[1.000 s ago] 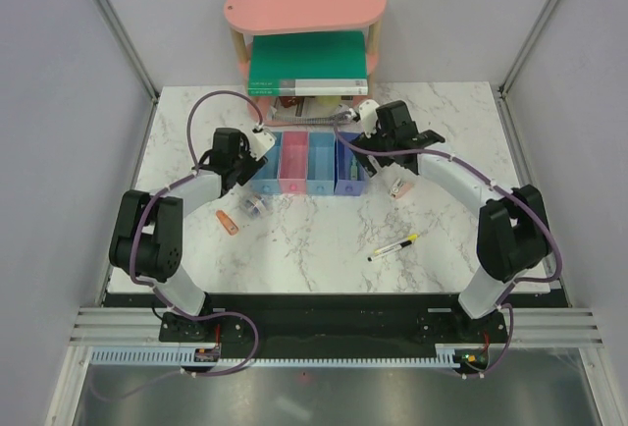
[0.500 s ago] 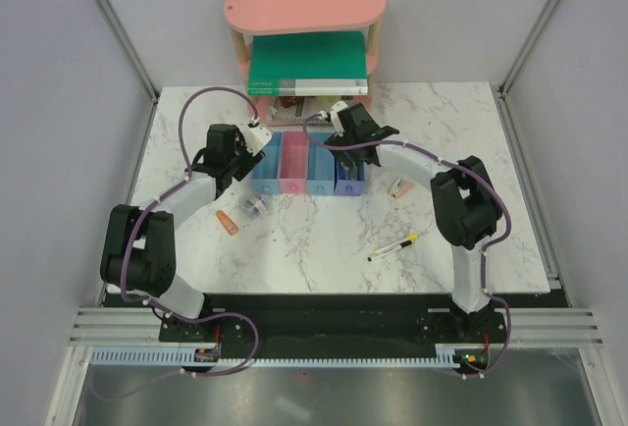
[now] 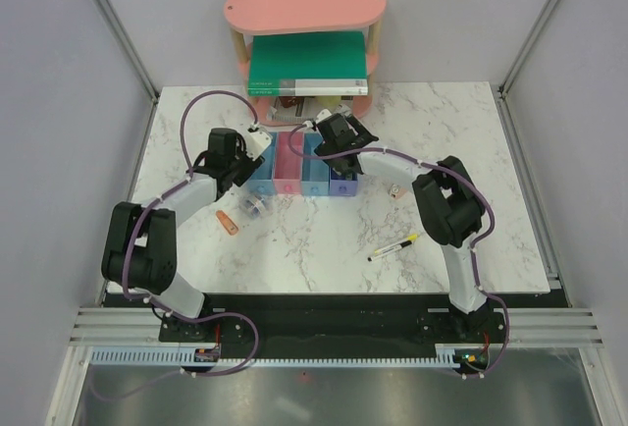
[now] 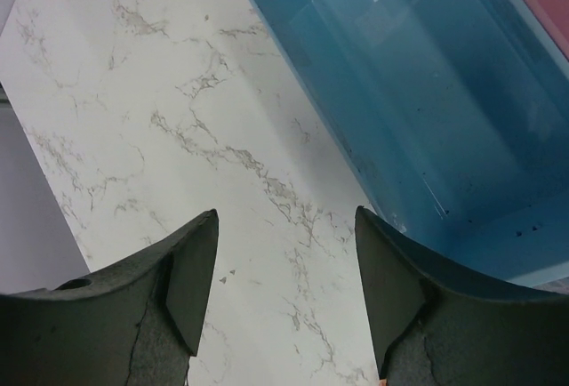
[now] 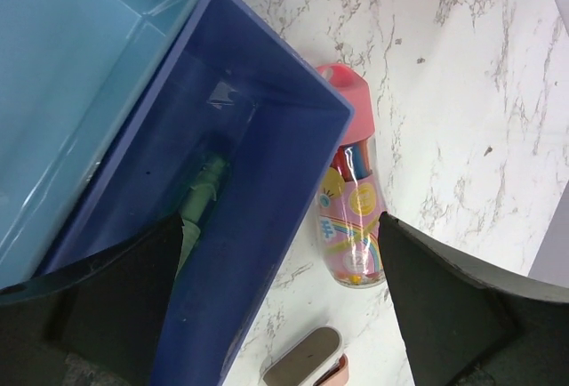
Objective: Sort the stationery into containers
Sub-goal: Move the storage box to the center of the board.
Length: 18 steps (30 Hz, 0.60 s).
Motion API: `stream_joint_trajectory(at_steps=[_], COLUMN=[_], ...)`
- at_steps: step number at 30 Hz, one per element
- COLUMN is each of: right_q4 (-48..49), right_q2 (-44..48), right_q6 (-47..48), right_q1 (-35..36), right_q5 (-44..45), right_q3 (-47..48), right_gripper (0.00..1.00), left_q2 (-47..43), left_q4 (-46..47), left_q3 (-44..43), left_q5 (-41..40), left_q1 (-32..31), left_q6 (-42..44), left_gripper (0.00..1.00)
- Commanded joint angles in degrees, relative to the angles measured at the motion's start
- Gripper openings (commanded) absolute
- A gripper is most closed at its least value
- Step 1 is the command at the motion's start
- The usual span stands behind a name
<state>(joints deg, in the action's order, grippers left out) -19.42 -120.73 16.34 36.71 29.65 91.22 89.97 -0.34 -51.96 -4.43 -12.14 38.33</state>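
The four joined bins (image 3: 291, 186) stand mid-table: blue, pink, blue, purple-blue. My right gripper (image 3: 337, 134) is open and empty above the purple-blue bin (image 5: 258, 181). Its fingers straddle that bin's right wall, and a green piece (image 5: 203, 192) lies inside. A pink-red piece (image 5: 354, 217) lies just right of that bin, with a pale pink piece (image 5: 307, 359) near it. My left gripper (image 3: 245, 156) is open and empty over bare marble beside the leftmost blue bin (image 4: 427, 92). An orange piece (image 3: 228, 222), a clear roll (image 3: 255, 206) and a yellow-and-black pen (image 3: 392, 246) lie on the table.
A pink oval two-tier shelf (image 3: 304, 4) stands at the back and holds a large green book (image 3: 304, 63). Spiral notebooks (image 3: 294, 109) lie under it, just behind the bins. Grey walls close in the table on the left, right and back.
My right gripper has moved down and slightly left at the purple-blue bin. My left gripper has barely moved.
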Motion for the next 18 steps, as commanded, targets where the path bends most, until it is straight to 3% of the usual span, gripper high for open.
stream_joint_trajectory(at_steps=[1, 18], right_q4=[0.6, -0.4], right_q2=[-1.0, -2.8], right_q6=[0.9, 2.0], right_q1=[0.2, 2.5], right_q5=[2.4, 6.2], right_q3=[1.4, -1.8], right_gripper=[0.98, 0.98], left_q2=[1.2, 7.0], left_q4=[0.8, 0.8], left_q3=[0.1, -2.5], left_q5=[1.0, 2.7], left_q1=[-0.2, -3.2], left_q6=[-3.1, -6.3], left_gripper=[0.70, 0.69])
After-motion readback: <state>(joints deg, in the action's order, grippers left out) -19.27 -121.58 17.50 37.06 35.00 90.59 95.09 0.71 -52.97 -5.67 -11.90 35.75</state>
